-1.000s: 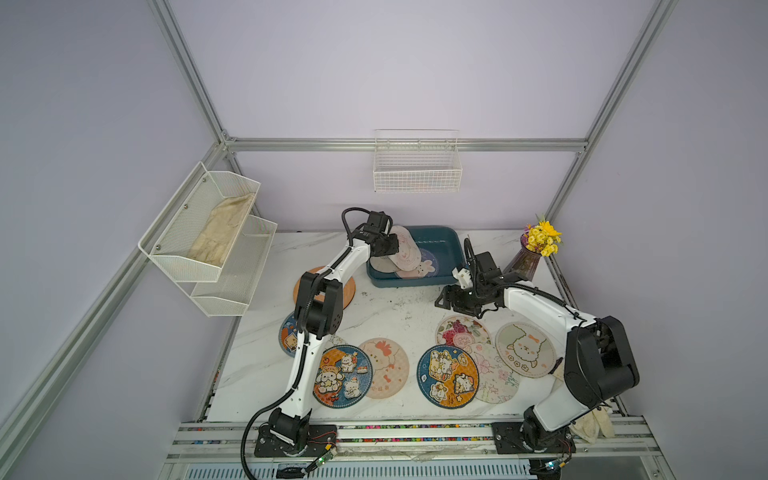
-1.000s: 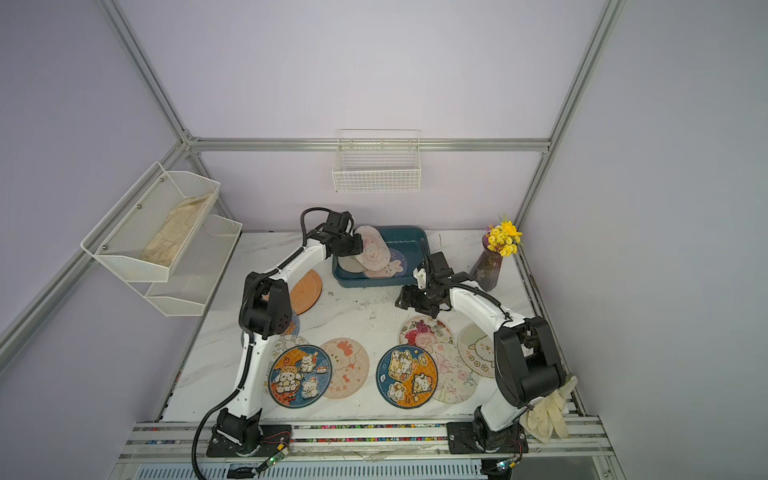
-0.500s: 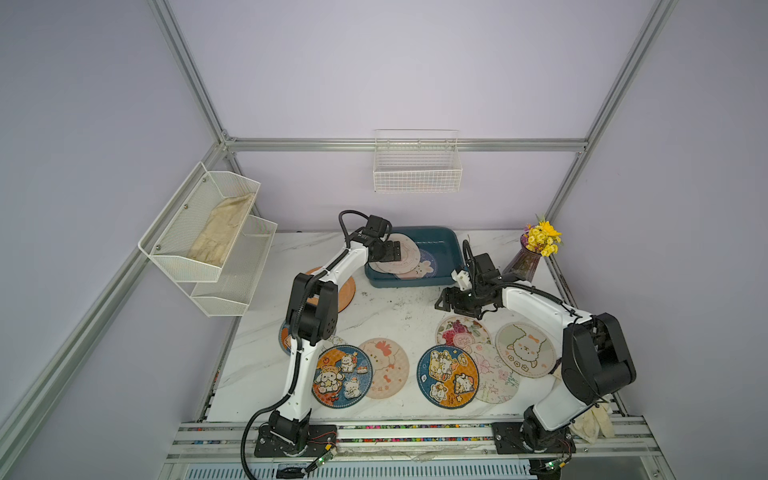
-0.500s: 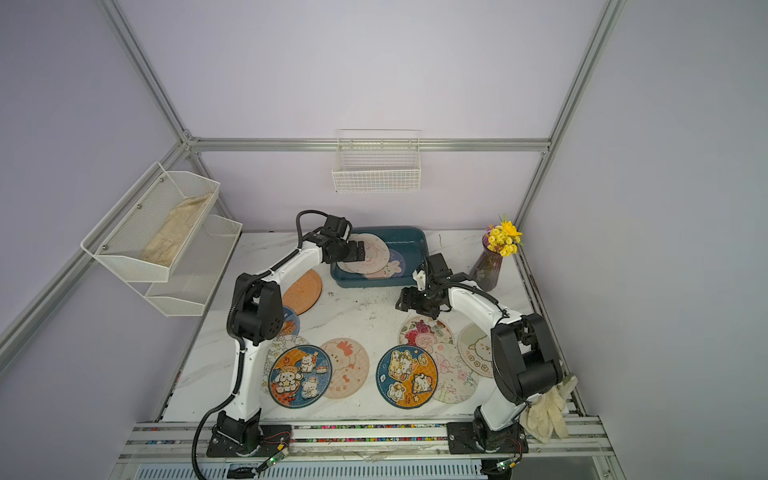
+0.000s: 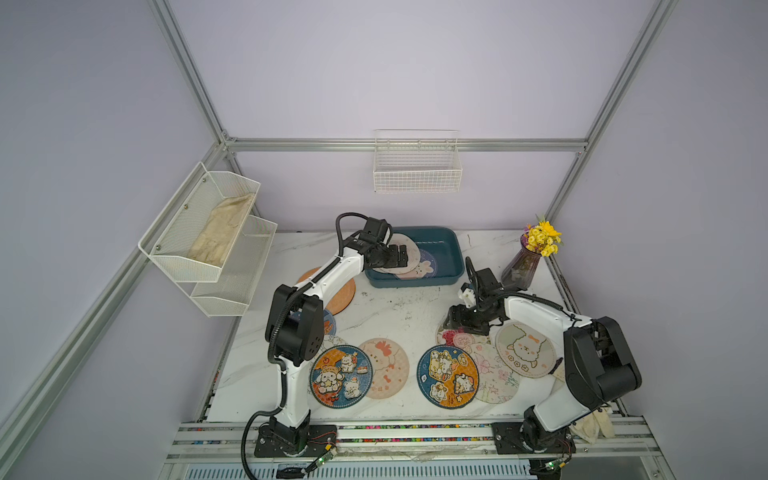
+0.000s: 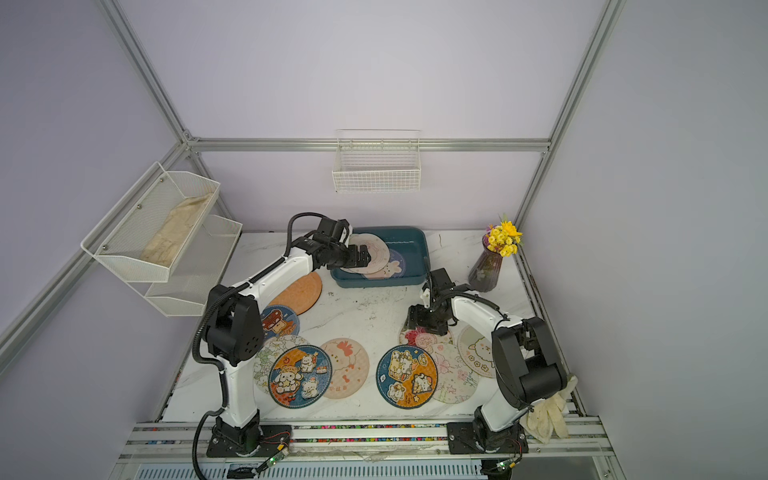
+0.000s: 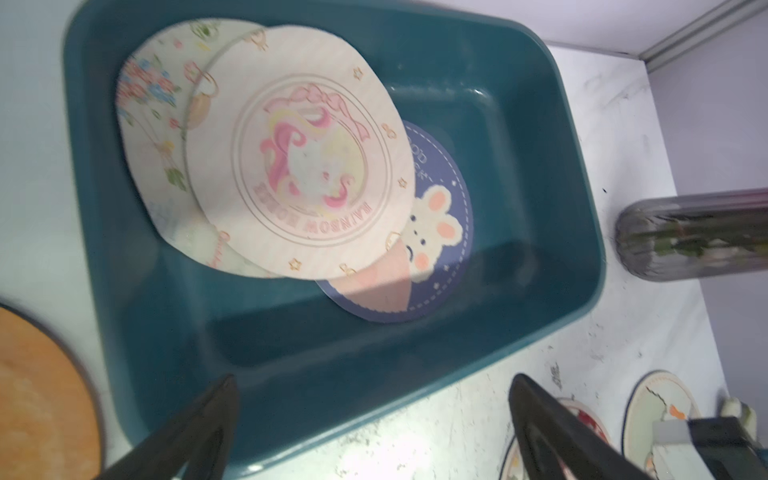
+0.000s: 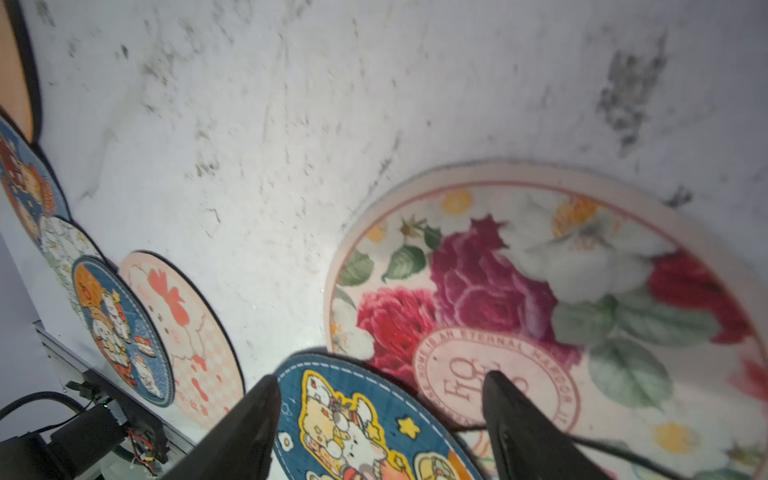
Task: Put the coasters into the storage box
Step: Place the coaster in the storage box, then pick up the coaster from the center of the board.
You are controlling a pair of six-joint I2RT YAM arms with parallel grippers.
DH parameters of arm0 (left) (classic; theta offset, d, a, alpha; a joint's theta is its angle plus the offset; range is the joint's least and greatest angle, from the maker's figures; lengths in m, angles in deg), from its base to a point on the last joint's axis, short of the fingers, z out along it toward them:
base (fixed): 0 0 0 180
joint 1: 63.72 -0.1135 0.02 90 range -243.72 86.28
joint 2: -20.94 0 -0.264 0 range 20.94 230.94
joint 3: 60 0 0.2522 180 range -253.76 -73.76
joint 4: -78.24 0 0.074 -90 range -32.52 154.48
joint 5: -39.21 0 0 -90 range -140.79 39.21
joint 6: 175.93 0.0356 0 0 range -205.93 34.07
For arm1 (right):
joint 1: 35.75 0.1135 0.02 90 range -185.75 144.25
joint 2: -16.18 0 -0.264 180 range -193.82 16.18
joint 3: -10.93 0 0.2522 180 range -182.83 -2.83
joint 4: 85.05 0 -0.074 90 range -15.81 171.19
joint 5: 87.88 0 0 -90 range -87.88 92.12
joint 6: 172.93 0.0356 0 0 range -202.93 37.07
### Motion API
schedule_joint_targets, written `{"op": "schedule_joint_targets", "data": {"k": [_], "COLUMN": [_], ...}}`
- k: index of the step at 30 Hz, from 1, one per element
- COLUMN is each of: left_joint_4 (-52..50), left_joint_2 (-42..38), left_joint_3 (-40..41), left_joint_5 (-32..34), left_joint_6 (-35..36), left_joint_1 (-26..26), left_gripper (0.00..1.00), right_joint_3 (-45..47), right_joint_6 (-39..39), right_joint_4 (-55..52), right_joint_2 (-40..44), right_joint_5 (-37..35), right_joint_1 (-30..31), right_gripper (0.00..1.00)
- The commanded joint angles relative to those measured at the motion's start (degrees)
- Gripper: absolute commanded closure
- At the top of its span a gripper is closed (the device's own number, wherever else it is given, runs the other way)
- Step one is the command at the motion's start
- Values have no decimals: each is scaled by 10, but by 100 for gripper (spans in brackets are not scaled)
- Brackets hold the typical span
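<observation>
Above the teal rectangular plastic storage box [image 5: 445,250] we held the left end effector [image 5: 398,256] wide, empty; the right end effector [image 8: 380,379] likewise, over a rose-printed round coaster [image 8: 519,282].

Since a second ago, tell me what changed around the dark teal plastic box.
The left jaws opened and let go of the cream round unicorn-print coaster, which dropped from tilted to lying on the others in the dark teal plastic storage box. The right jaws moved toward the rose-printed round coaster. Coasters on the table stayed put.

Parted jaws hover above a floral coaster [image 8: 540,291], a blue coaster [image 8: 365,419] overlapping it.
</observation>
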Motion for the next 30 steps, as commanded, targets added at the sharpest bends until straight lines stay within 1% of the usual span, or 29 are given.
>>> {"op": "schedule_joint_targets", "data": {"k": [1,4,7,8,13,20,27,30], "left_joint_4": [18,19,24,23,29,64,111,129], "left_joint_2": [-64,-109,-147,-157,-198,-216,-222,-223], "left_joint_3": [67,119,169,184,248,315,378,403], "left_joint_5": [-49,-57,-78,-83,-93,-101,-98,-97], "left_joint_6": [-21,-30,-45,-48,-77,-122,-175,-192], "left_joint_1": [20,39,58,68,110,165,212,229], "left_gripper": [0,0,0,0,0,1,9,13], "right_joint_3": [30,60,79,81,93,137,168,178], "right_joint_6": [1,11,32,38,58,109,160,179], "right_joint_4": [-40,-49,-51,-57,-89,-92,-63,-50], "right_joint_2": [51,85,110,132,168,205,211,218], "right_joint_5": [-21,-29,-30,-35,-71,-93,-109,-116], "right_joint_1": [-3,-2,2,2,4,31,90,99], "right_gripper": [22,23,23,23,25,27,28,27]}}
